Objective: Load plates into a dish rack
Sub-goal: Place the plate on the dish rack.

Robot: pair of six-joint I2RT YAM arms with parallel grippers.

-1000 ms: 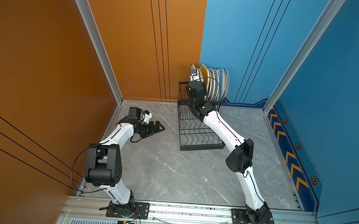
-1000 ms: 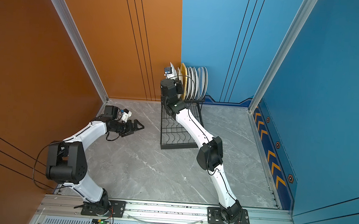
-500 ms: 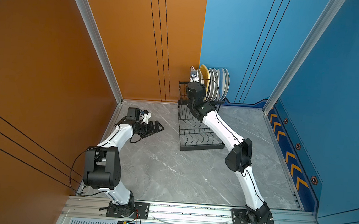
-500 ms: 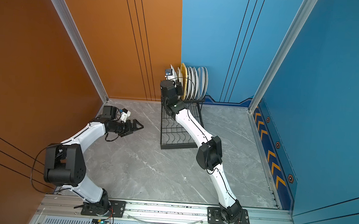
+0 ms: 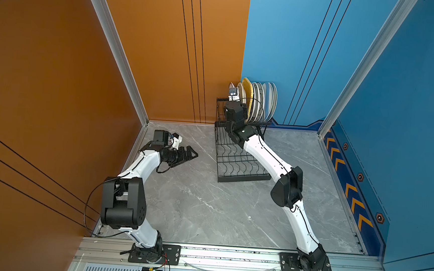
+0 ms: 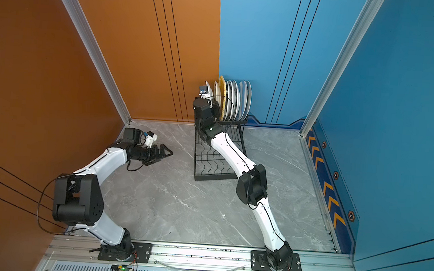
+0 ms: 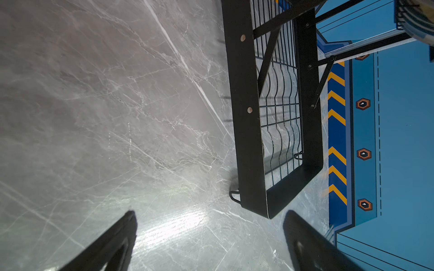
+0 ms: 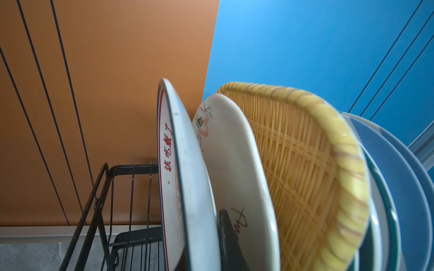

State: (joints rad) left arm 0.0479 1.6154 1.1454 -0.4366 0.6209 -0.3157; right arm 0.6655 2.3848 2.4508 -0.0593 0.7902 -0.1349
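In both top views the plates (image 5: 258,102) stand on edge in a tight row in the raised far tier of the dish rack (image 5: 237,166). The rack sits at the far side of the grey marble-look table (image 5: 205,208), near the corner where the orange wall (image 5: 164,46) meets the blue wall (image 5: 295,42). No plate lies on the table and the rack's low wavy tier holds none, so the loading looks all but finished. The right arm (image 5: 264,155) reaches over the rack to the row's left end. The left gripper (image 5: 189,154) hangs low over the table left of the rack, jaws wide, holding nothing.

The left wrist view shows those spread jaws framing bare marble and the rack's near corner, with a chevron strip (image 7: 337,131) along the foot of the right wall.

In the right wrist view the right gripper (image 8: 206,239) is closed narrow. One black finger (image 8: 226,234) shows between the red-lettered plate (image 8: 169,164) and the flowered plate (image 8: 234,164); the other is hidden, so it appears to pinch the red-lettered plate, upright at the row's left end. The woven yellow tray (image 8: 305,176) comes next. What remains, I judge, is only to let go and draw back.
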